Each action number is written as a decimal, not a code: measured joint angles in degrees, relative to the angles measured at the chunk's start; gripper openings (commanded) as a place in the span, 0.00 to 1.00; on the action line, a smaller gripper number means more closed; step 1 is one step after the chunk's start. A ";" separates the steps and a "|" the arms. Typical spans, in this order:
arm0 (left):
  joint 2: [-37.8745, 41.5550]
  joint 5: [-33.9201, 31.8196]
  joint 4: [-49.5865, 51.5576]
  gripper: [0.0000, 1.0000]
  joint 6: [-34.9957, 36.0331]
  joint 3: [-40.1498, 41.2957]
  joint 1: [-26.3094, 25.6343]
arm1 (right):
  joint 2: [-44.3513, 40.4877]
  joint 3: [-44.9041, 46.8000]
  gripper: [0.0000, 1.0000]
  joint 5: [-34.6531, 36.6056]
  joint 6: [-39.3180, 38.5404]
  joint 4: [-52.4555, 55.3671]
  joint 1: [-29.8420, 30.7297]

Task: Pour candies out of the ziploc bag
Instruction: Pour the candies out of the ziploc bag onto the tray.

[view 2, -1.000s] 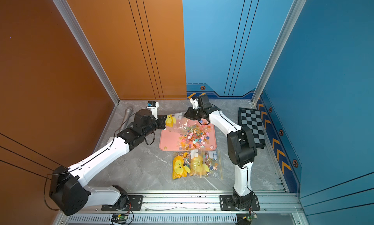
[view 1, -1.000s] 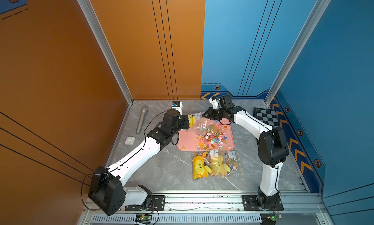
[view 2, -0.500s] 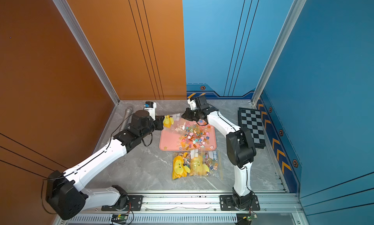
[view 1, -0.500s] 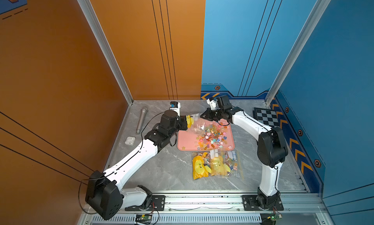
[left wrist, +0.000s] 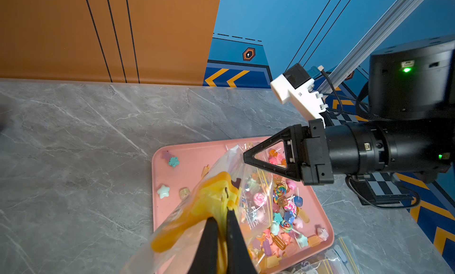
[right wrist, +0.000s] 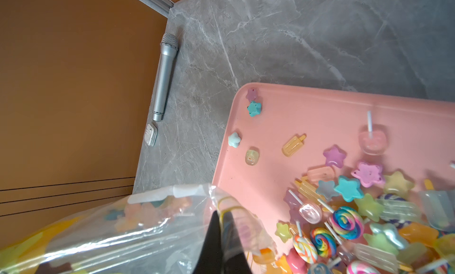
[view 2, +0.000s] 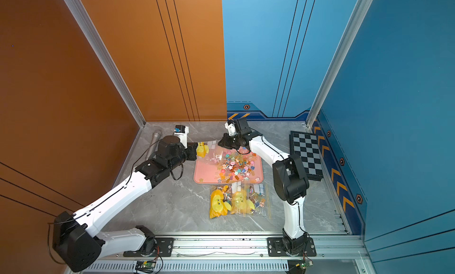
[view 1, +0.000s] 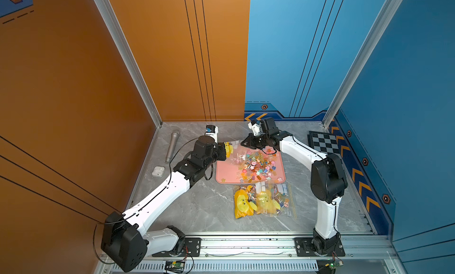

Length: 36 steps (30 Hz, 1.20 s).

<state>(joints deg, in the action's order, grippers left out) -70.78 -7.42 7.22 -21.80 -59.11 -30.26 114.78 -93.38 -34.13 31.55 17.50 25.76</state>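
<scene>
Now: bag (left wrist: 253,206) hangs over the tray's (left wrist: 187,153) far left corner.
Your left gripper (left wrist: 222,218) and right gripper (right wrist: 221,217) clamp its limp, slippery film; most candies (right wrist: 348,187) lie on the tray. Hold it by the corners.

I count three ziploc bags (view 1: 264,202) (view 1: 236,153), one pink tray (view 1: 226,172), one silver microphone (view 1: 172,146), one white earbud case (view 1: 157,171), one chessboard (view 1: 322,142), and loose candies (view 1: 256,165) far too many to tally.

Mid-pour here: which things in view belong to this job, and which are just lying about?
In the job: ziploc bag, candies, pink tray, left end effector, right end effector, both shut on the bag.
Lying about: microphone, earbud case, chessboard, two other filled bags.
</scene>
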 measured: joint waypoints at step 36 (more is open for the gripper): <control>5.03 -2.91 3.76 0.00 3.23 1.92 0.63 | 2.54 -2.36 0.00 -0.66 0.83 -0.17 3.43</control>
<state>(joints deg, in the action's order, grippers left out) -65.76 -10.33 10.98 -18.57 -57.19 -29.63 117.32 -95.74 -34.79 32.38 17.32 29.19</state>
